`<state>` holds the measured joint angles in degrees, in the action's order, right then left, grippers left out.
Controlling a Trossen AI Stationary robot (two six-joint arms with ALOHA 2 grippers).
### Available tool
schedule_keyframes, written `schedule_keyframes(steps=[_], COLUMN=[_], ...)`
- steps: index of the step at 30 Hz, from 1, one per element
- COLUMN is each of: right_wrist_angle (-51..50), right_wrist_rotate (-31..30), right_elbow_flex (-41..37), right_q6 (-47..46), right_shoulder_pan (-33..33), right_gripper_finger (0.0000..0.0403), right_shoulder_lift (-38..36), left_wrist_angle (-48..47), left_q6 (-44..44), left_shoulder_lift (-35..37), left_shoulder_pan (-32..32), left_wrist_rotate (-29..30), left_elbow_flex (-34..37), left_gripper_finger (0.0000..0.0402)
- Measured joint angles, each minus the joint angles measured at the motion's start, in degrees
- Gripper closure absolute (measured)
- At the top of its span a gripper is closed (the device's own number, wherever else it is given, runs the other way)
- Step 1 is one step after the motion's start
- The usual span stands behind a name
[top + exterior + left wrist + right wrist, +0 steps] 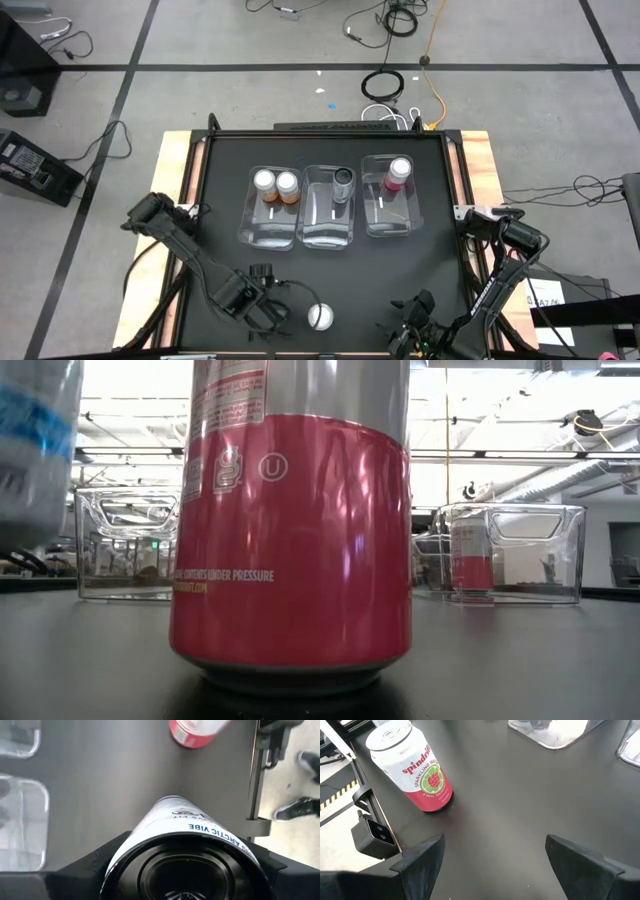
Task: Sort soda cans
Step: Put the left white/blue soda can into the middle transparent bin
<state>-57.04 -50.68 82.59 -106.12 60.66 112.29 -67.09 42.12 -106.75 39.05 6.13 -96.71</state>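
Note:
A white-and-dark can (pixel 175 820) is in my left gripper (pixel 262 300) near the table's front edge. It also shows in the low view (pixel 30 450), above the table. A pink can (pixel 320 317) stands upright on its base between my two grippers, seen close in the low view (pixel 290 530) and in the right wrist view (pixel 412 767). My right gripper (pixel 492 865) is open and empty at the front right (pixel 415 322). Two orange cans (pixel 275 184) stand in the left bin, a dark can (pixel 344 180) in the middle bin, and a pink can (pixel 399 172) in the right bin. My left gripper pinches the can between its two fingers (pixel 102 865), on opposite sides of the body near its top end (pixel 150 837). The can's dark lid faces the wrist camera and its body runs away from it. The can is tilted and lifted clear of the table.
Three clear plastic bins (pixel 327 235) stand side by side at the table's middle. The black tabletop (pixel 230 170) has a raised frame, with wooden boards beyond it. A person's shoes (pixel 295 807) show on the floor past the table's edge.

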Motion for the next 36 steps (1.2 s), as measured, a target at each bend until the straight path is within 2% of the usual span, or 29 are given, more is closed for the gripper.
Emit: schedule_keyframes(steps=[8, 12, 15, 22, 29, 36], right_wrist_angle=[1.9, 2.1, 2.4, 2.7, 2.8, 2.8], right_wrist_rotate=[0.0, 0.0, 0.0, 0.0, 0.0, -0.2], right_elbow_flex=[0.0, 0.0, 0.0, 0.0, 0.0, 0.0], right_q6=[1.8, 2.0, 2.3, 1.7, -2.7, -5.6], right_shoulder_pan=[0.0, 0.0, 0.0, 0.0, -0.7, -2.9], right_gripper_finger=[0.0064, 0.0064, 0.0064, 0.0064, 0.0064, 0.0064], right_shoulder_lift=[0.0, 0.0, 0.0, 0.0, 0.0, 0.0], left_wrist_angle=[-3.3, -3.0, -2.9, -3.1, -2.7, -3.0], left_q6=[6.7, 8.5, 6.7, -7.2, -25.8, -41.9], left_shoulder_lift=[8.2, 11.6, 12.9, 13.5, 13.5, 9.8], left_shoulder_pan=[-5.0, -9.9, -14.7, -27.5, -37.2, -44.8], left_wrist_rotate=[1.8, 3.0, 2.9, -3.7, -4.0, -4.2], left_elbow_flex=[0.0, 0.0, 0.0, -1.0, -6.9, -8.4], left_gripper_finger=[0.0117, 0.0117, 0.0117, 0.0117, 0.0117, 0.0117])
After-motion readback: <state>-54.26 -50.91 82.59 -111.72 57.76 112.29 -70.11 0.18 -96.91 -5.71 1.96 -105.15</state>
